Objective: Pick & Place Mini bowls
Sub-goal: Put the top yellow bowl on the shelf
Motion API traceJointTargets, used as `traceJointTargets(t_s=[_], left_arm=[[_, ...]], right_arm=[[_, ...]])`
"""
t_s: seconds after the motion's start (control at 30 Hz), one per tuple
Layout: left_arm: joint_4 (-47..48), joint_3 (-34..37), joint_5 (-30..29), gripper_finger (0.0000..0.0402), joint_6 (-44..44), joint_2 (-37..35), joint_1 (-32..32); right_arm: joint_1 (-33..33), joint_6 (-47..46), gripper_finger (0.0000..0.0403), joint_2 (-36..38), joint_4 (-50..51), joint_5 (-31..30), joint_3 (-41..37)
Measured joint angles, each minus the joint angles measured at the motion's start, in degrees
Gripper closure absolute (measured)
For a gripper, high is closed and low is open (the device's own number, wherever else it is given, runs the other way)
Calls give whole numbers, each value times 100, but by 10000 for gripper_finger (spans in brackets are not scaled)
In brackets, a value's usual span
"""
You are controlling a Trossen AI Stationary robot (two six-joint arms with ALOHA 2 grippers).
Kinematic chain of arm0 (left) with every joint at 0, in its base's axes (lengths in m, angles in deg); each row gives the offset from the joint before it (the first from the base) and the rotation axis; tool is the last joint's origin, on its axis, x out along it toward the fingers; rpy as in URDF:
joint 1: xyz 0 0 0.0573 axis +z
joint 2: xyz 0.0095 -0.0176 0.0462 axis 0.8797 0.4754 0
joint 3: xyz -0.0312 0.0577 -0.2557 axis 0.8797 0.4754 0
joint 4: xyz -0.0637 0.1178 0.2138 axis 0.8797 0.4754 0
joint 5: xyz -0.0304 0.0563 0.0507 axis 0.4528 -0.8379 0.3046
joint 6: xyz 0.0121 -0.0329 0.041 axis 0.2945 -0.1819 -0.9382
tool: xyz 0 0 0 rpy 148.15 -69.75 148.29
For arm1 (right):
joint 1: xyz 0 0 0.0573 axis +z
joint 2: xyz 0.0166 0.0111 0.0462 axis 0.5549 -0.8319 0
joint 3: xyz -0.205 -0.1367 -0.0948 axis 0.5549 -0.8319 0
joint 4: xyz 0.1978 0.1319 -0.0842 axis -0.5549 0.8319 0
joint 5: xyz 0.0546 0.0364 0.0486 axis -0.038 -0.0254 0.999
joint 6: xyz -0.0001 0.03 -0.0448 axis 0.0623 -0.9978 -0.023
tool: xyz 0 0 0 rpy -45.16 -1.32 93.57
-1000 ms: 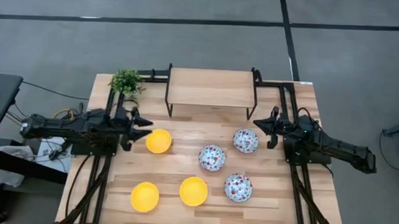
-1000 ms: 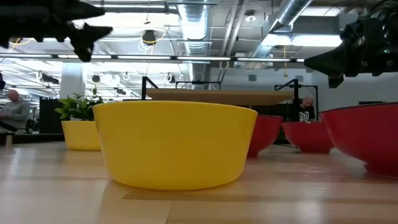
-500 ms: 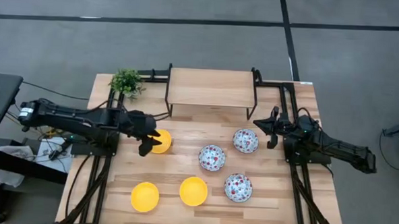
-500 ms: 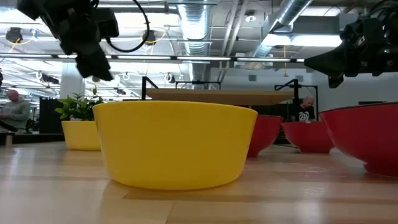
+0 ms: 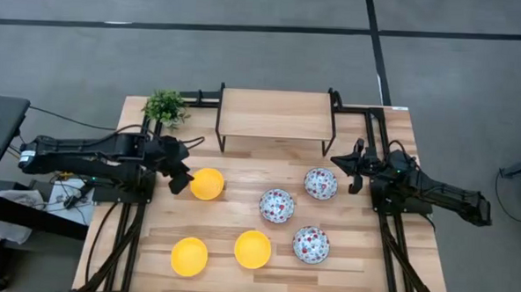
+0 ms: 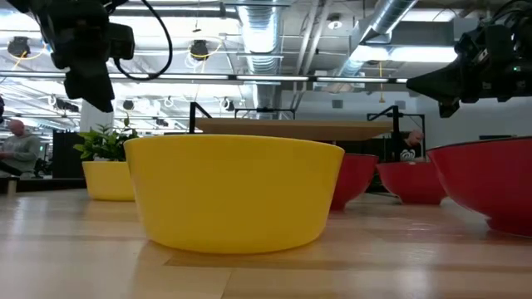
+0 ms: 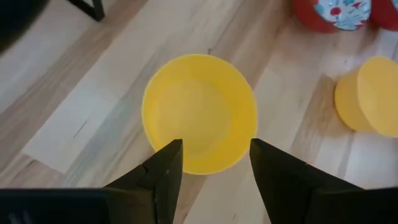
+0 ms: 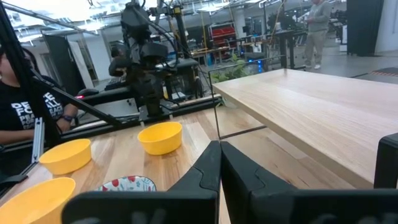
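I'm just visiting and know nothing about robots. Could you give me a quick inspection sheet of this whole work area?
Surface: wooden table, with a small raised wooden shelf at the back.
Job's things: three yellow bowls; three floral bowls; all apart, upright.
Clutter: potted plant at the back left corner.
Grippers: left gripper above the back yellow bowl, jaws open; right gripper waiting near the right edge, jaws shut.
Cables: bundle off the table's left side.
Surroundings: grey floor; people beyond the table.
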Motion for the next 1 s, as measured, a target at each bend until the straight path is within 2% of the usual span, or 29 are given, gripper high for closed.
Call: traceJointTargets(t_s=[0.3,0.37,0.57,0.77,1.0], left_arm=[[-297,15,-125,215,-42,37,-7],[-281,15,-215,215,233,120,-5],[-263,17,-28,215,1099,739,-5],[-258,19,-26,215,1138,1424,-2],[-189,19,-246,215,1265,1797,-2]], right_arm=[[1,-2,403,0,0,0,0],[2,-2,403,2,0,0,0],[0,0,403,1,0,-3,0],[1,-2,403,1,0,-2,0],[1,-2,403,0,1,-2,0]])
